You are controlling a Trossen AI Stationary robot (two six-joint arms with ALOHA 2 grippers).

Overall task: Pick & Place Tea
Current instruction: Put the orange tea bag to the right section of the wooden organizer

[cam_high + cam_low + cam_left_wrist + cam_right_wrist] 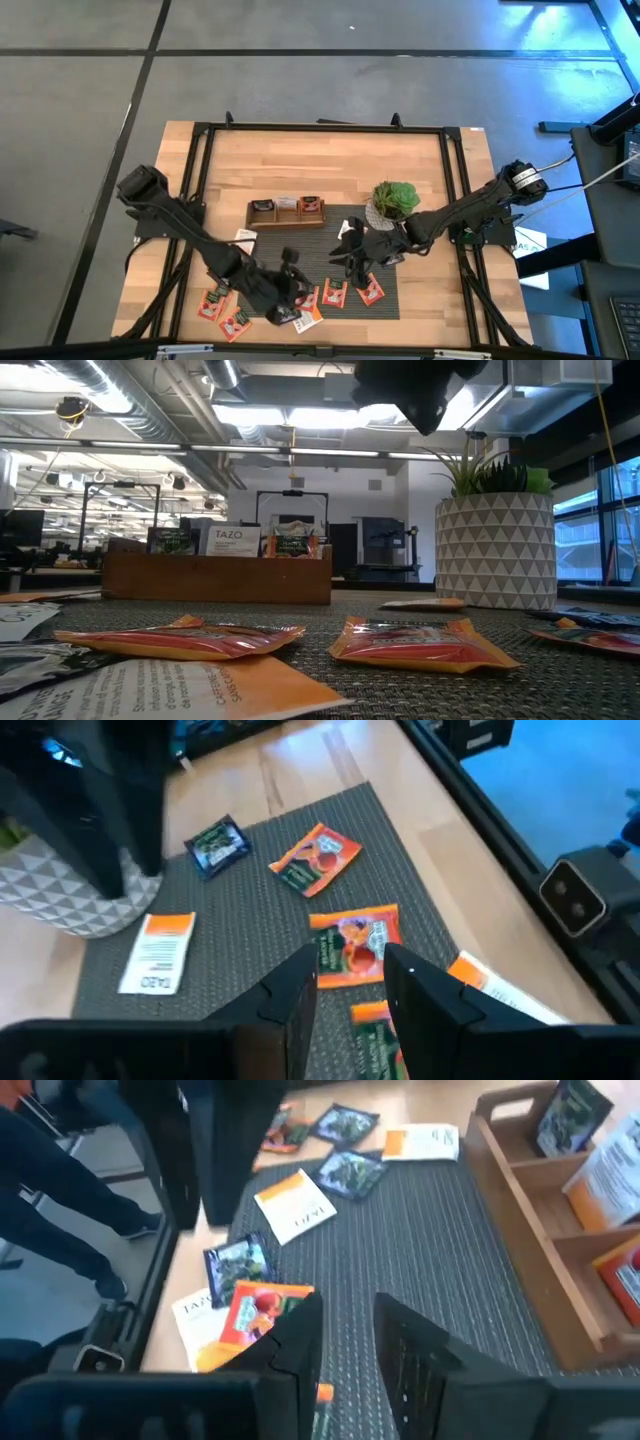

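Hovering over dark mat (385,300) w/ fingers apart, both empty: left hand (290,290) above scattered tea sachets (340,293) at surface front edge, right hand (352,255) near wooden tray (285,213).

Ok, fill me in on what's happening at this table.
Two robot arms are sorting tea sachets off a dark mat into a wooden tray. The tray already holds a few sachets standing in its compartments; many more lie flat on the mat and tabletop. The left gripper hovers open and empty over an orange sachet. The right gripper, also open and empty, hangs above the mat near the potted plant.
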